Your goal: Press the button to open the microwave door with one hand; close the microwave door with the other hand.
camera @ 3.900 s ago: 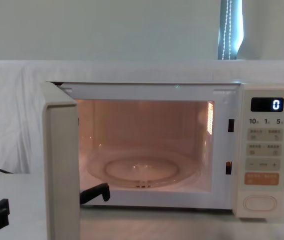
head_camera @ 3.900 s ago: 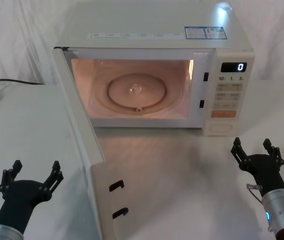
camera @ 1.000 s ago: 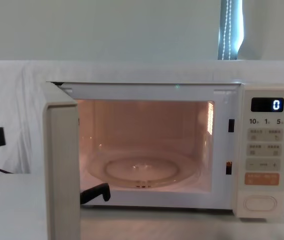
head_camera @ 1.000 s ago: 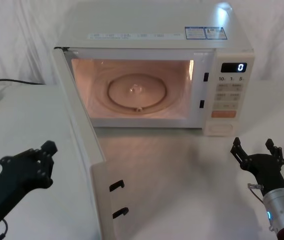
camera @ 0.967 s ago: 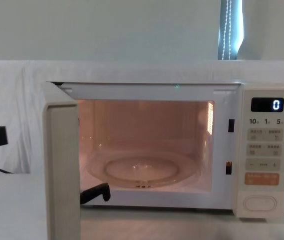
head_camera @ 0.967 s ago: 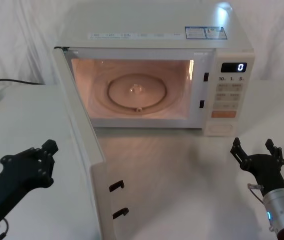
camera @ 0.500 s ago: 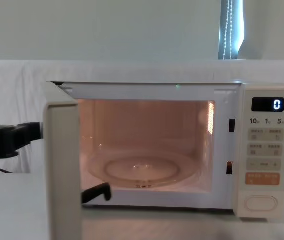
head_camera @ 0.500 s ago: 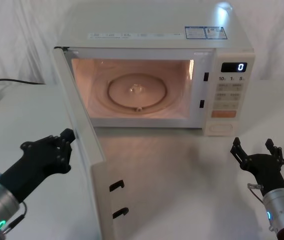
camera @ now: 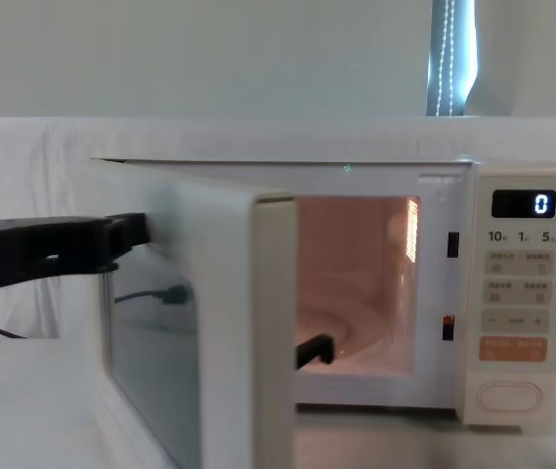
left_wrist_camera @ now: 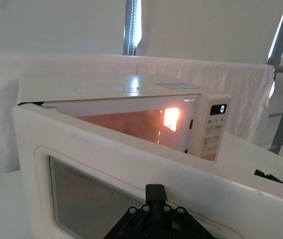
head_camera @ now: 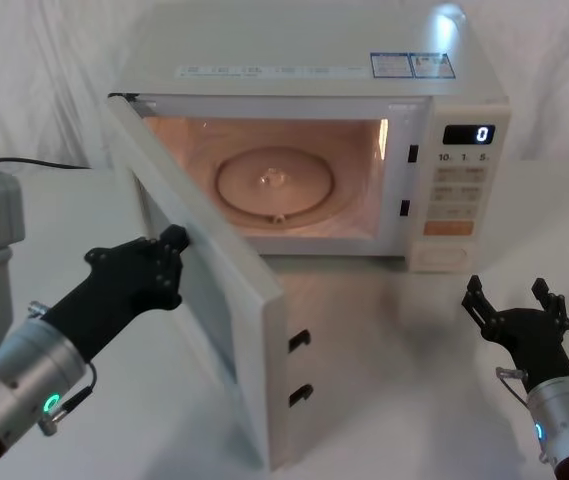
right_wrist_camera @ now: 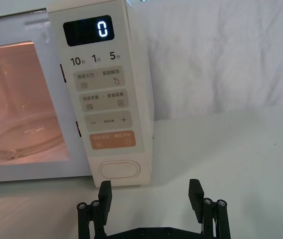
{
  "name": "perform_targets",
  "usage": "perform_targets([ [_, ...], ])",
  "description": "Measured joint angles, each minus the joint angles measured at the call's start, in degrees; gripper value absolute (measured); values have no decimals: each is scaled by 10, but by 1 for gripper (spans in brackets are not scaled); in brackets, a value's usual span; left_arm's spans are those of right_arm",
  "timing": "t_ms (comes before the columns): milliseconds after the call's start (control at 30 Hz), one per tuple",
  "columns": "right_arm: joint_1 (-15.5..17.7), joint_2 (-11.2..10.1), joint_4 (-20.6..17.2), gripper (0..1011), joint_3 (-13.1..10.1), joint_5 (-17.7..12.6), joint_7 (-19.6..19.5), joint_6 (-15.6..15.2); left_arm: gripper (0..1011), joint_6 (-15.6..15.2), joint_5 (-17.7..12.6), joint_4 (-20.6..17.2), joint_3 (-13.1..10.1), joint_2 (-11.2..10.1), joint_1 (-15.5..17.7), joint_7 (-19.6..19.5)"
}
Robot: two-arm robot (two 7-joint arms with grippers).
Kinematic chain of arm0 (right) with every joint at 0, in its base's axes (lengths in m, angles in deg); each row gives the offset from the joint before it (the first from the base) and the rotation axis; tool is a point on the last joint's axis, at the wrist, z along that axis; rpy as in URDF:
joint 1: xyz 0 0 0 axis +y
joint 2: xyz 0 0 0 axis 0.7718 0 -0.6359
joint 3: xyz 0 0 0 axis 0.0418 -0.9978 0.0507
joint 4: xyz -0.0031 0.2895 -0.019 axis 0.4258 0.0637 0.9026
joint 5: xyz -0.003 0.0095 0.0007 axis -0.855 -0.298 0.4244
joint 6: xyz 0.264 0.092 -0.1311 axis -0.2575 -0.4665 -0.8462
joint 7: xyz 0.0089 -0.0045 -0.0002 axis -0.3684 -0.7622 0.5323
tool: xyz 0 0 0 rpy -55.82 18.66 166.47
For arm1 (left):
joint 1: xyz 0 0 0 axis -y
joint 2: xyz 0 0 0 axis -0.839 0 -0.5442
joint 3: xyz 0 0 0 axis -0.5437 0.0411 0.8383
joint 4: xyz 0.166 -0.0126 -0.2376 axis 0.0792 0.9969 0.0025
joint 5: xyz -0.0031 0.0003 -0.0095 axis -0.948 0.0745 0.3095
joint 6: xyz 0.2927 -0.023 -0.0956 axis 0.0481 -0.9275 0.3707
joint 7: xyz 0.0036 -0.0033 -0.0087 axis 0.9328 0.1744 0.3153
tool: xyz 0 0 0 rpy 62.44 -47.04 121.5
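On table, left tool (head_camera: 169, 255) against microwave door (head_camera: 226, 300).

— What do we see of our left arm beside the microwave (head_camera: 294, 70)?

— A matte black left gripper (head_camera: 169, 255) on a silver cuff (head_camera: 24, 375) with a small green light, a thin black cable looping under it, and a grey boxy block behind. Up close, small silver screws sit in its black frame.

— And on the side nearest the control panel?

— The right gripper (head_camera: 514, 305) is black too, with ridged fingers (right_wrist_camera: 196, 191), screws at the knuckles, a silver cuff with a blue light and a thin wire.
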Motion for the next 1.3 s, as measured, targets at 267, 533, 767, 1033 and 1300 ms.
perform_targets([
  [267,0,0,0,1002,0,0,0,0,0,0,-5,37,-28,8,41,11],
  [533,0,0,0,1002,0,0,0,0,0,4,-15,74,-50,22,78,20],
  [767,0,0,0,1002,0,0,0,0,0,4,-24,93,-65,34,108,21],
  [1033,0,0,0,1002,0,0,0,0,0,1,-37,124,-84,49,146,18],
  [1300,0,0,0,1002,0,0,0,0,0,-3,-60,163,-103,66,182,17],
])
